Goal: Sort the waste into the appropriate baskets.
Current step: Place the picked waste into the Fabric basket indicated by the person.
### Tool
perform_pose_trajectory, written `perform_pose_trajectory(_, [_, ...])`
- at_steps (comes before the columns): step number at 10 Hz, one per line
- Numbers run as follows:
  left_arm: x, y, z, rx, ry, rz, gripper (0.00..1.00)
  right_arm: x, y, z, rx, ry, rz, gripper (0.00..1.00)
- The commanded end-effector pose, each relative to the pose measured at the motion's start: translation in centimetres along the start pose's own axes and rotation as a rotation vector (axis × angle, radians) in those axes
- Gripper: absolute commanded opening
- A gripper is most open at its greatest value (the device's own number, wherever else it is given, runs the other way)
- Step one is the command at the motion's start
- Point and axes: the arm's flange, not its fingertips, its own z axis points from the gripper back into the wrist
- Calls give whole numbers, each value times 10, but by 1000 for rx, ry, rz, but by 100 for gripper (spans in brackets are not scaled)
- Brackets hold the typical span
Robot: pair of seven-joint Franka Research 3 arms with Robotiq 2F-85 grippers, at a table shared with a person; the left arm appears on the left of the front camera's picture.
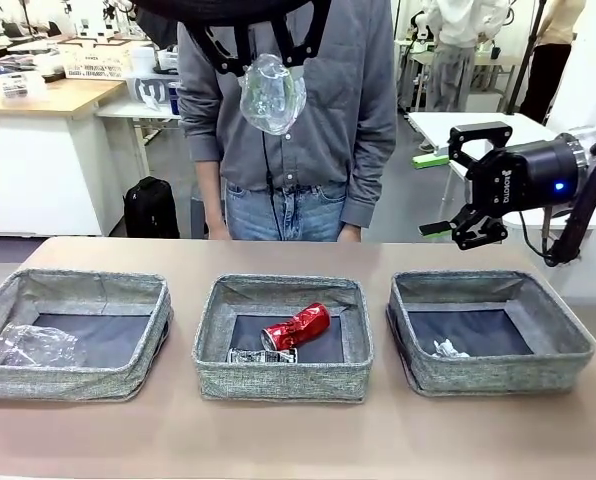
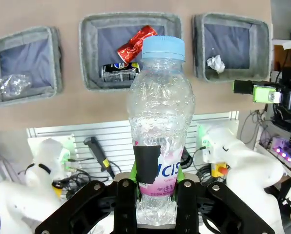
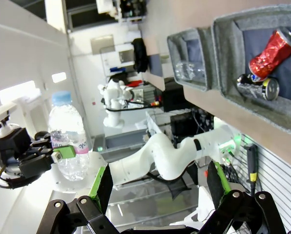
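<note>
One clear bottle (image 2: 156, 126), blue-capped, its pink label reading "CIS", is clamped level in the left claw (image 2: 155, 195); the right claw (image 3: 160, 183) is held wide open, empty.

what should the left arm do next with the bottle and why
Probably carry the bottle left, over the left basket, then release. The left pincer grips it high above the middle basket, which holds cans; the left one already holds clear plastic, the likeliest match.
</note>
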Motion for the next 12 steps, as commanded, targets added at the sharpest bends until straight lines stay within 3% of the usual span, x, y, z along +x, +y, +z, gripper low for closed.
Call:
perform_pose_trajectory(1, [-2,6,3,8,-12,-12,24,0,3,-1,16,-1,-7,100])
perform_pose_trajectory(12, [-2,6,3,8,-12,-12,24,0,3,-1,16,-1,-7,100])
